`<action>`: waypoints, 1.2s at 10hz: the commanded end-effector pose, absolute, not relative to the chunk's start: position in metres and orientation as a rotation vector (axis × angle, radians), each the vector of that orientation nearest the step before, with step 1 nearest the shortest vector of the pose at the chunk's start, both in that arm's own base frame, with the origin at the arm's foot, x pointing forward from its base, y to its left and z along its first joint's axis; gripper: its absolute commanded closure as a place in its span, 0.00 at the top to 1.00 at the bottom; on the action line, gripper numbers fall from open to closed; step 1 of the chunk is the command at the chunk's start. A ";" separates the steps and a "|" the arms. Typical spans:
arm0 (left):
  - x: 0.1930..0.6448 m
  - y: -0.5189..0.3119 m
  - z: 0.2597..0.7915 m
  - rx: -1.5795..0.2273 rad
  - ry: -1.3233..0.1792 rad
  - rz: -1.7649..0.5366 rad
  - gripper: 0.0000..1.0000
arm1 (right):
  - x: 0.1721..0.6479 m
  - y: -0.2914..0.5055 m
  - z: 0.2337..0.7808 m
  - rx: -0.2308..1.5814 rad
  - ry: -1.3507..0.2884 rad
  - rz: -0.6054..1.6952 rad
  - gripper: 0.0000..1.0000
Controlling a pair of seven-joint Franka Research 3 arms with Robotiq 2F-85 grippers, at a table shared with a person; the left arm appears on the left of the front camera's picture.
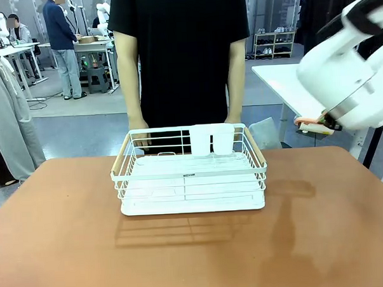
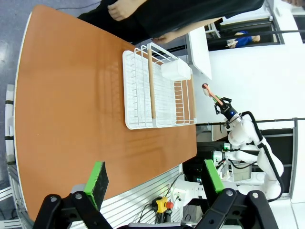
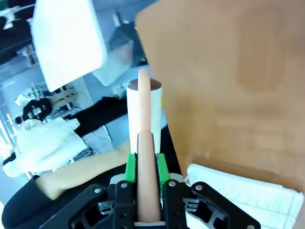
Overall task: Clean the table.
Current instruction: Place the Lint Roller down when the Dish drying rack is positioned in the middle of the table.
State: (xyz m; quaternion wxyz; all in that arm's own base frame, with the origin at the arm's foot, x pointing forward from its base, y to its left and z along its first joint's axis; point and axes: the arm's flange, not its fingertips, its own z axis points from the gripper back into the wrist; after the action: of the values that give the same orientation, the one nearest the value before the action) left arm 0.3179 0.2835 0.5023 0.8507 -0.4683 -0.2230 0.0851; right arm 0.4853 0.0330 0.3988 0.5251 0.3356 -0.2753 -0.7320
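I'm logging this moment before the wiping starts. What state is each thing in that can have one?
Reddish-brown table: bare around the rack.
White wire dish rack with wooden handles: upright, mid-table, holding a white cup holder and no dishes.
Right gripper: shut on a salmon-pink handled tool, held off the table's edge.
Left gripper: open, holding nothing, above the table's edge.

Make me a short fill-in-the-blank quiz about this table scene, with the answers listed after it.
1. The white dish rack stands on the reddish-brown ____.
2. The right gripper has its jaws shut on a long tool with a ____-coloured handle.
3. The left gripper has its jaws ____, with nothing between them.
4. The person at the far side wears a ____ T-shirt.

Missing words: table; salmon pink; open; black
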 end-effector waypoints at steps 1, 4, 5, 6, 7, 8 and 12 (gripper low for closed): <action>0.317 0.286 0.504 -1.010 -0.492 0.159 1.00 | 0.502 0.033 0.332 0.756 -0.665 -1.713 0.21; 0.317 0.286 0.504 -1.010 -0.492 0.159 1.00 | 0.505 0.022 0.332 0.655 -0.488 -1.624 0.21; 0.317 0.286 0.504 -1.010 -0.492 0.159 1.00 | 0.504 0.018 0.338 0.657 -0.463 -1.629 0.21; 0.317 0.286 0.504 -1.010 -0.492 0.159 1.00 | 0.503 0.021 0.331 0.612 -0.453 -1.611 0.21; 0.317 0.286 0.504 -1.010 -0.492 0.159 1.00 | 0.503 0.025 0.322 0.584 -0.435 -1.588 0.21; 0.317 0.286 0.504 -1.010 -0.492 0.159 1.00 | 0.504 0.024 0.321 0.581 -0.423 -1.594 0.21; 0.317 0.286 0.504 -1.010 -0.492 0.159 1.00 | 0.499 0.020 0.333 0.607 -0.420 -1.576 0.61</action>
State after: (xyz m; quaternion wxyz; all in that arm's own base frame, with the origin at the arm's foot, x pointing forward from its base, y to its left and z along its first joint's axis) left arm 0.3179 0.2836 0.5022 0.8507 -0.4683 -0.2230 0.0852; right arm 0.5052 0.0193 0.3256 0.6369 0.2620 -0.1902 -0.6997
